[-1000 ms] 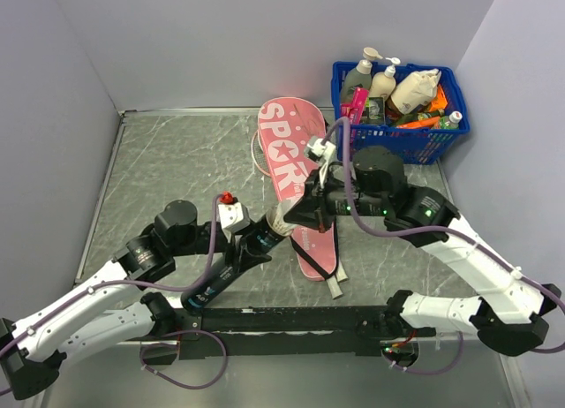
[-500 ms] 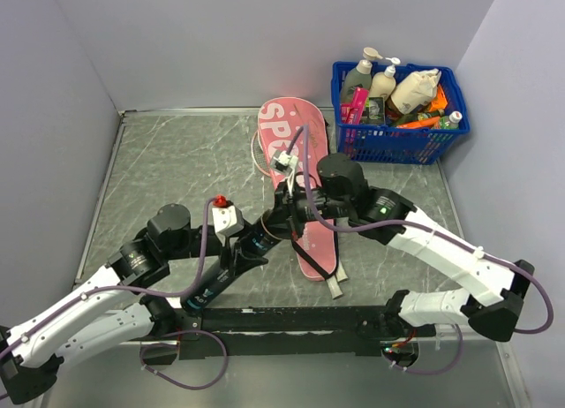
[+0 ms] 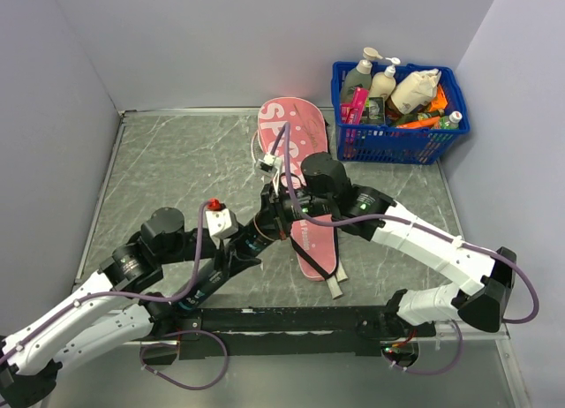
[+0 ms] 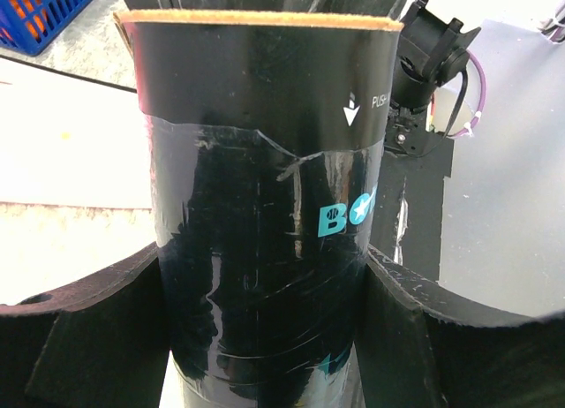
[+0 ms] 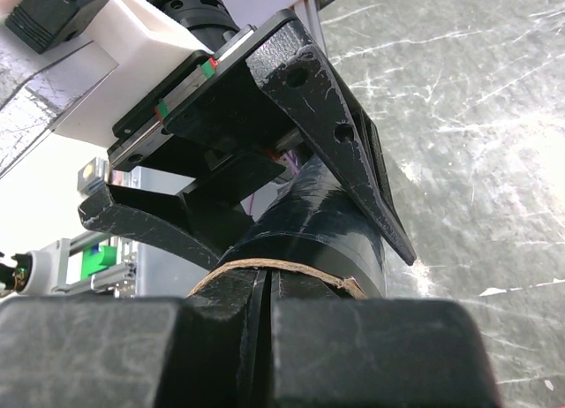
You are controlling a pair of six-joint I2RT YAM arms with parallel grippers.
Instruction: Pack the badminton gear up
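Observation:
My left gripper [image 3: 232,260] is shut on the slim black tube [image 3: 252,240] and holds it slanted above the table, brown-rimmed mouth toward the right arm. In the left wrist view the tube [image 4: 265,205] fills the gap between my fingers [image 4: 88,337]. My right gripper [image 3: 280,216] is shut, its tips set into the tube's mouth [image 5: 291,275], with nothing seen between them. The pink "SPORT" cover [image 3: 300,152] lies flat behind the arms, with a white handle end [image 3: 335,288] at its near tip. No shuttlecocks show.
A blue basket [image 3: 402,143] of bottles stands at the back right corner. Grey walls close the table on the left, the back and the right. The black mounting rail [image 3: 291,320] runs along the near edge.
My right gripper has swung left and nearer, from above the pink cover to the tube's mouth. The left arm has kept the tube almost where it was.

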